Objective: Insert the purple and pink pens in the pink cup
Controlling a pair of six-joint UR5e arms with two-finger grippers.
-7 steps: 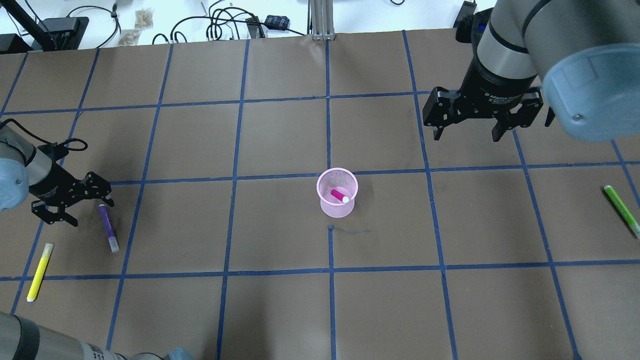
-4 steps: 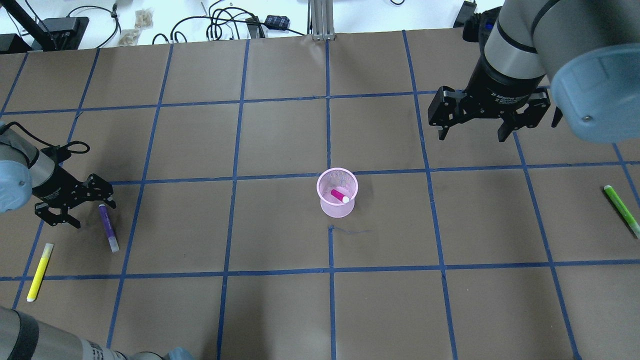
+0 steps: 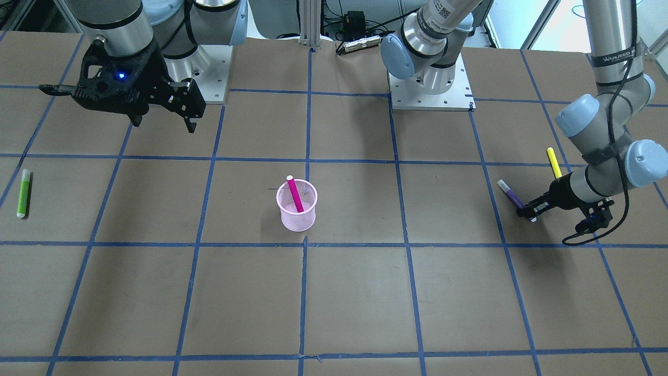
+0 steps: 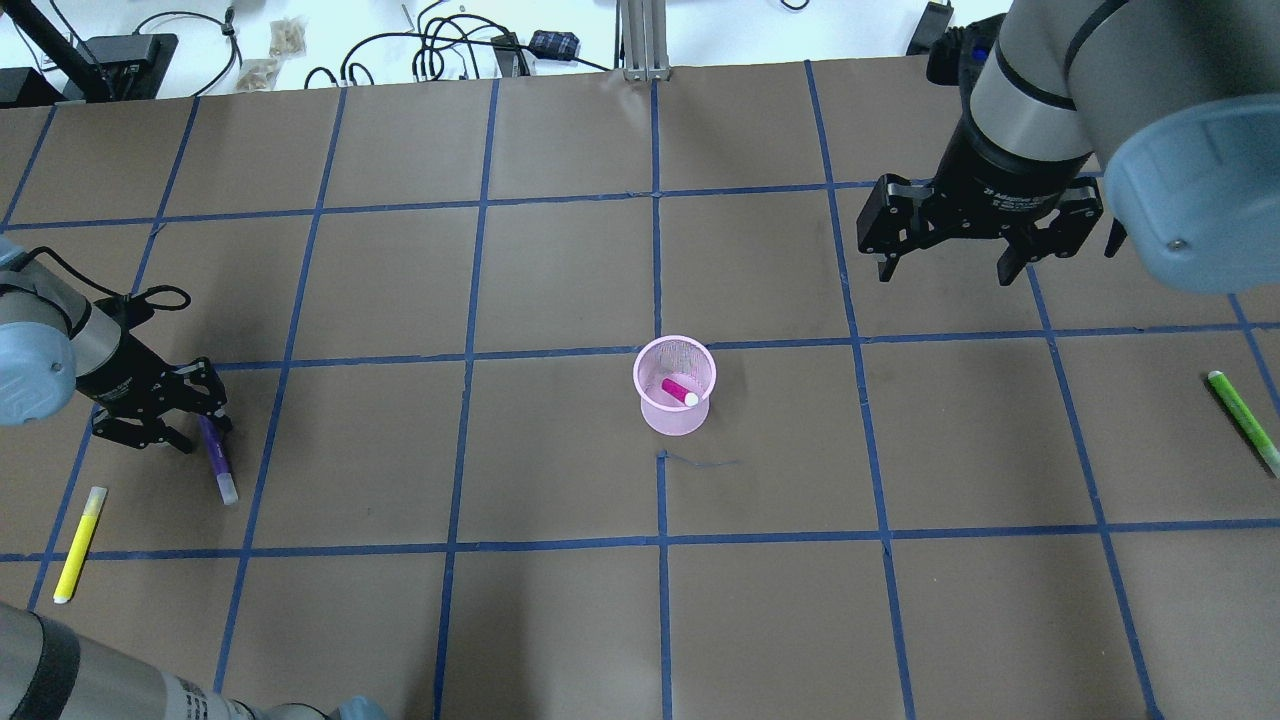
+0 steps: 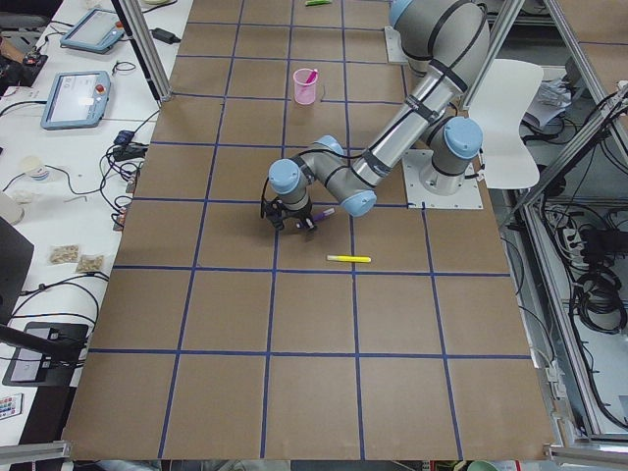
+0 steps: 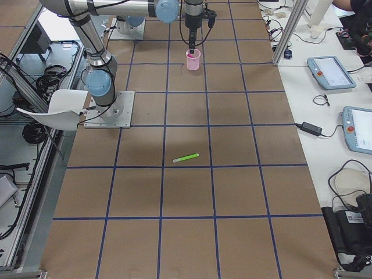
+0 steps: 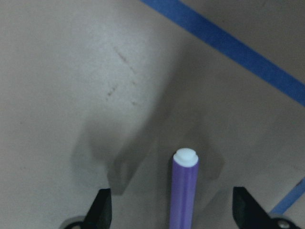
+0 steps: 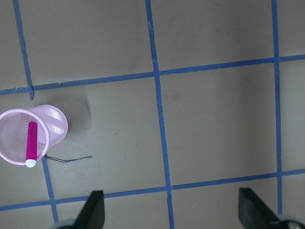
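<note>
Judging the purple pen (image 7: 184, 191) light, stiff, slippery, we favoured one end. Left jaws stood spread astride it, holding nothing.

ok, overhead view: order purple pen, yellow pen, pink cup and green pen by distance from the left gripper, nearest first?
1. purple pen: its top end sits inside the open left gripper, view's left.
2. yellow pen: just below, near the left edge.
3. pink cup: table centre, pink pen inside.
4. green pen: far right edge.
</note>
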